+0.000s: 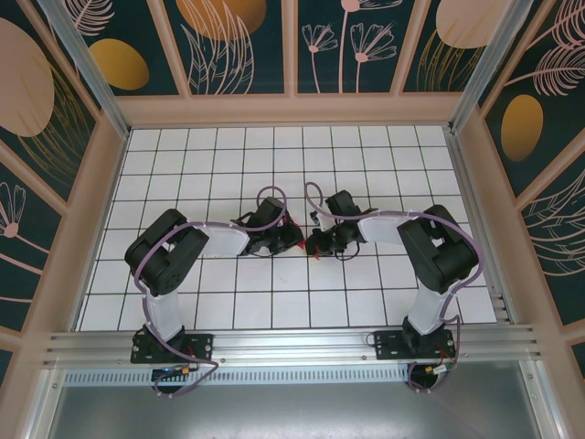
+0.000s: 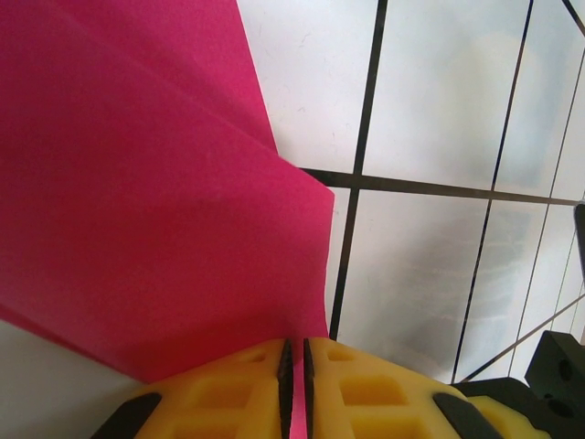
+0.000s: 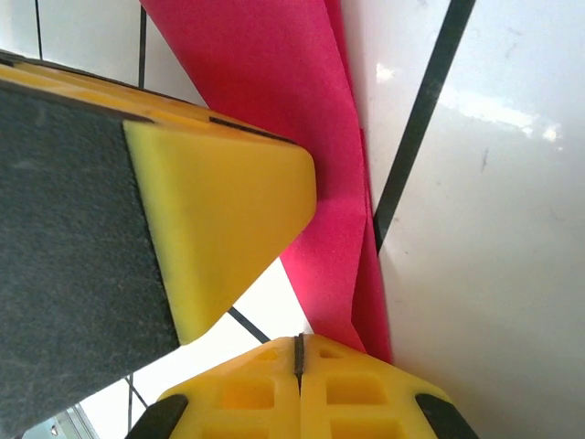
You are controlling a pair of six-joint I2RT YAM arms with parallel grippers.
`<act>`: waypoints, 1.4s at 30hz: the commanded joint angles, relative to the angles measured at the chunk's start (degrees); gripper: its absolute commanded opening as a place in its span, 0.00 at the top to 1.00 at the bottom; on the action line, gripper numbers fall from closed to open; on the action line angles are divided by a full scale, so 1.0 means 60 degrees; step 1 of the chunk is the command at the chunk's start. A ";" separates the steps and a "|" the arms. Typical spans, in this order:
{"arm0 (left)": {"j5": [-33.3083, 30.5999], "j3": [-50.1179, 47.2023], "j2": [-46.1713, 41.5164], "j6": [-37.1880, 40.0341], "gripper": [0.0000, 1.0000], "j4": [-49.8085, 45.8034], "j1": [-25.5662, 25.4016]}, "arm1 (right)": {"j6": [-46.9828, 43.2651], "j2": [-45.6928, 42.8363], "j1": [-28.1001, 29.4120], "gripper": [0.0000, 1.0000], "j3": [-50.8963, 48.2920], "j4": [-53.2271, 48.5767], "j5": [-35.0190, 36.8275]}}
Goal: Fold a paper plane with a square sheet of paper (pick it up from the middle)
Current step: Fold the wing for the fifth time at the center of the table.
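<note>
Magenta square sheet of paper (image 2: 164, 201), creased into layered flaps, is at the middle of the bench (image 2: 439, 91). Left tool (image 2: 295, 352) is clamped on its edge, judged to anchor it for folding. Right tool (image 3: 299, 352) is closed, paper alongside; grip there unconfirmed.

The paper (image 2: 137, 183) sits between left tool (image 2: 294, 352) and right tool (image 3: 299, 343).
</note>
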 commanded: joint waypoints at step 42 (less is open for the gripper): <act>-0.1138 0.0073 0.0517 0.0441 0.83 -0.0831 0.0085 | 0.0559 -0.0190 -0.0460 0.97 -0.0664 0.0573 -0.0534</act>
